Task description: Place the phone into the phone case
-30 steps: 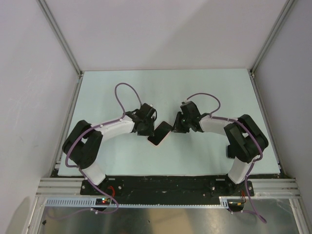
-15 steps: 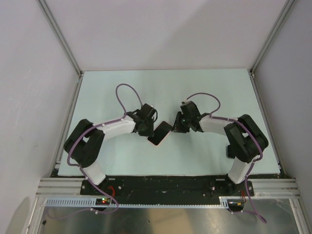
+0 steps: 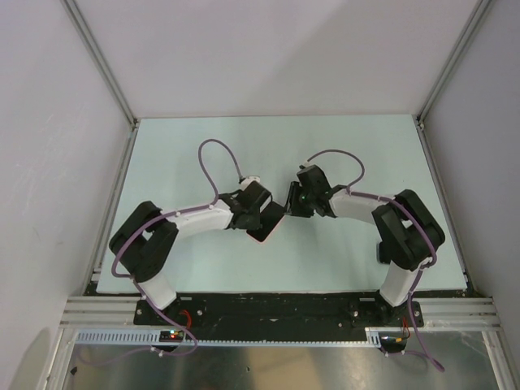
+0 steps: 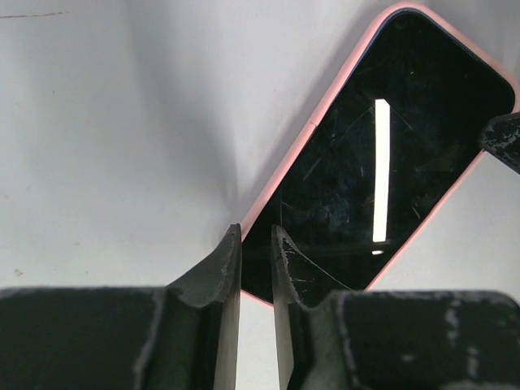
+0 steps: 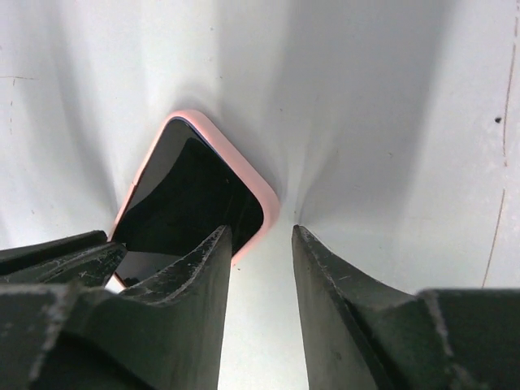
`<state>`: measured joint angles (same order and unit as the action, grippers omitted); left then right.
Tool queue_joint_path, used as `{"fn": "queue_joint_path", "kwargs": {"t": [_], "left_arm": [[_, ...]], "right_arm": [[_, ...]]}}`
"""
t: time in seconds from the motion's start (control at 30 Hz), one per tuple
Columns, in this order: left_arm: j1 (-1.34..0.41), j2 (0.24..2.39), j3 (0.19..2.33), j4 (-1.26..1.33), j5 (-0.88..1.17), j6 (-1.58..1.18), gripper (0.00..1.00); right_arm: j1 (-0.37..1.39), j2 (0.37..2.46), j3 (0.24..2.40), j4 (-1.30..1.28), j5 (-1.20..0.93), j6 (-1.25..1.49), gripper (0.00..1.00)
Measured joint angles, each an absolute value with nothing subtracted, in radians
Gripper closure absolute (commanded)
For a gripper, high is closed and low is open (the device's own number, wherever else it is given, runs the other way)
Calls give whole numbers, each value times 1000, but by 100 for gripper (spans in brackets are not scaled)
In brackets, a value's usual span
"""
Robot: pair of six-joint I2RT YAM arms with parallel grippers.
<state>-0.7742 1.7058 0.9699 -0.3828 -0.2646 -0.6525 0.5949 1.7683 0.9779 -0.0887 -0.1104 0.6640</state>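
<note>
Lying flat on the pale table [image 3: 366, 154] between the two arms, the phone [image 4: 366, 162] is sitting inside the phone case [image 4: 311, 126], whose pink rim is showing along every visible edge of the black screen. The left gripper [image 4: 257, 244] is hovering at one end of the phone, its fingers [image 4: 226, 268] drawn almost together (only a thin slit is showing between them), and whether they are touching the glass cannot be told. The right gripper [image 5: 262, 240] is reaching over the opposite end with its fingers [image 5: 203, 260] moderately spread, one lying over the screen's corner, the other over bare table just beside the case's rounded corner.
</note>
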Motion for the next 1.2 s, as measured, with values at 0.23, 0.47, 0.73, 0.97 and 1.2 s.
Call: {"fn": "queue_joint_path", "kwargs": {"t": [0.23,0.47,0.73,0.97,1.2], "left_arm": [[-801,1683,953,-368,-325,-701,87],[-826,1661,924,-339,-329,-763,83],[-842,1628,912,-361,-229,-809,62],[-745,1573,923,-400,-142,-807,60],[-599,1648,1046,-407,-117,-767,59]], "right_arm": [[603,1777,991,-89,-94,658,52],[607,1805,1014,-91,-90,656,65],[610,1853,1076,-98,-75,651,67],[635,1888,1117,-99,-76,627,64],[656,1905,1139,-94,-90,598,58]]}}
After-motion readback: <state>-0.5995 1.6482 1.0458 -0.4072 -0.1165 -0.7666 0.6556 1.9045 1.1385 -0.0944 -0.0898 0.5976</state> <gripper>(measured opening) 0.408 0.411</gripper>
